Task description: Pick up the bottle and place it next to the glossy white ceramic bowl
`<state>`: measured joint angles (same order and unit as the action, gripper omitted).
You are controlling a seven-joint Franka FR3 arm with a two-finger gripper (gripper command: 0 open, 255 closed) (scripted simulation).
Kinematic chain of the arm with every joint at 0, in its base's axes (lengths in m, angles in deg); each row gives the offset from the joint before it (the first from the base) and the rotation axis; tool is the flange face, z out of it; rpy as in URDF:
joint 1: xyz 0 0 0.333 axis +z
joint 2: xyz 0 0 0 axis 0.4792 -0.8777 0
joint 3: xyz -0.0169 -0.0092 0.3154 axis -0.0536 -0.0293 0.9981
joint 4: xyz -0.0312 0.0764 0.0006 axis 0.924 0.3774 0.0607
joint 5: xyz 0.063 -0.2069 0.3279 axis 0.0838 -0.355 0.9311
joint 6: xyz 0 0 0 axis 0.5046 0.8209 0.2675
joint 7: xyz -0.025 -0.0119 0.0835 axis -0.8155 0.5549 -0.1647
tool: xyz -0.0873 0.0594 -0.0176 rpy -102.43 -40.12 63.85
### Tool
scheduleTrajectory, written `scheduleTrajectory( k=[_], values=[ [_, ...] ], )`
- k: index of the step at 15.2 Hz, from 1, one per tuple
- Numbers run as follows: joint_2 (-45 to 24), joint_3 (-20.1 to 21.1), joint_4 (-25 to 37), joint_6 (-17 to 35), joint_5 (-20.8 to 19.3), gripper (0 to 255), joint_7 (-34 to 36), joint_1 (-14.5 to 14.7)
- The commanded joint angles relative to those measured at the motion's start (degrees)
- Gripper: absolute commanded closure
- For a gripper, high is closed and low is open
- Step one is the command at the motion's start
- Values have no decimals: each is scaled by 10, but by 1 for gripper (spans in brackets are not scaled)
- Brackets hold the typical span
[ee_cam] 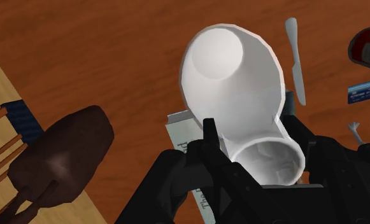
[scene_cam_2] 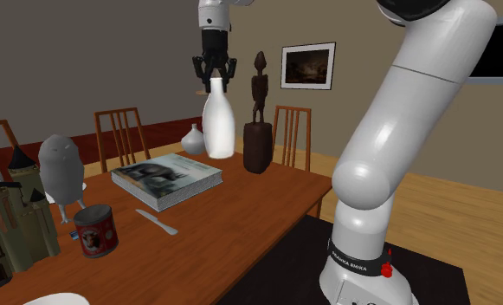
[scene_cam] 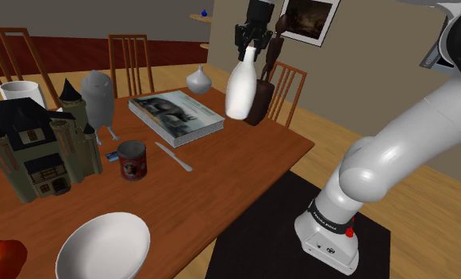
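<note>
Gripper [scene_cam: 251,49]: it is seen high over the table's far side, pointing down, and the fingers are clamped on the bottle's neck.
Bottle [scene_cam: 241,91]: white, held by the neck and tilted slightly, it is carried clear of the table [scene_cam: 244,162]. In the shoulder view it is seen between the book [scene_cam: 175,117] and the dark statue [scene_cam: 262,99].
Wrist view: the bottle [ee_cam: 234,83] is clasped between the black fingers [ee_cam: 210,137], base away from the camera, with brown tabletop beyond it.
Bowl [scene_cam: 105,246]: white and glossy, it is set at the table's near edge, in the shoulder view's lower left, well apart from the bottle.
Between them: a red can [scene_cam: 132,159] and a knife [scene_cam: 174,156] are laid on the table, with the can nearer the bowl.
Second exterior view: the bottle [scene_cam_2: 218,126] is hung from the gripper [scene_cam_2: 215,80], just beside the statue [scene_cam_2: 258,130].
</note>
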<state>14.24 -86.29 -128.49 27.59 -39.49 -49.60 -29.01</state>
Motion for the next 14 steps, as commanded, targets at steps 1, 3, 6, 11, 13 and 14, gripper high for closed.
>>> scheduleTrajectory(
  k=[1,3,6,11,13,14],
  values=[
    [-4,-1,21,-17,0,255,-2,0],
    [-9,-1,41,-33,0,255,-2,0],
    [-17,-1,73,-57,1,255,-3,0],
    [-33,-1,131,-97,1,255,-4,0],
    [-41,-1,155,-114,2,255,-5,0],
    [-45,-1,168,-123,2,255,-5,0]
  ],
)
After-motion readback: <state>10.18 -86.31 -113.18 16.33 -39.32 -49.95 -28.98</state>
